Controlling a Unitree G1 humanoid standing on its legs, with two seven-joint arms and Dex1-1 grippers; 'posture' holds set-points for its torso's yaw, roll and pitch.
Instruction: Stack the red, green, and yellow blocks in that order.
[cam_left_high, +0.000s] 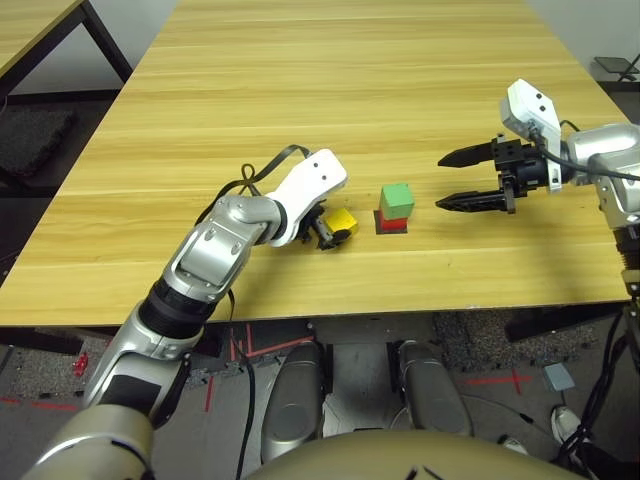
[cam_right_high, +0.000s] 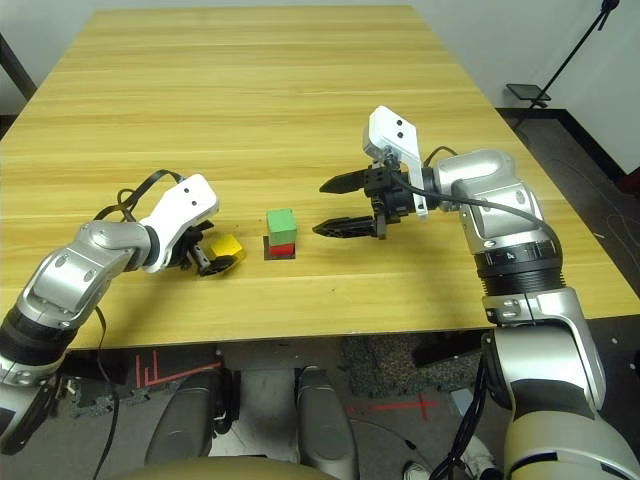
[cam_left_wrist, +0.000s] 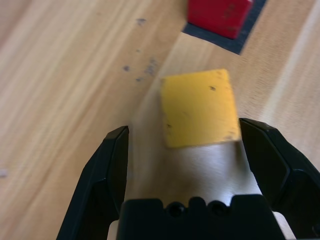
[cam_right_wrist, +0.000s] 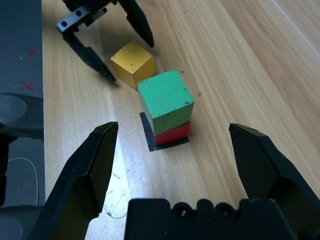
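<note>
Sitting upright, green block (cam_right_wrist: 165, 100) tops red block (cam_right_wrist: 172, 134); both hands gape empty.

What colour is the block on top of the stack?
Green, sitting on the red block; clearest in the right wrist view.

A light wooden counter (cam_left_high: 300, 90) with lengthwise grain is seen across the scene. A flat black patch (cam_right_wrist: 150, 137) is stuck to its surface near the front edge. Small dark specks (cam_left_wrist: 145, 67) are scattered on the wood nearby. Below the counter, a dark floor (cam_left_high: 480, 350) marked with red tape (cam_left_high: 500, 380) is seen. A second wooden counter (cam_left_high: 30, 30) is set at the far left.
</note>
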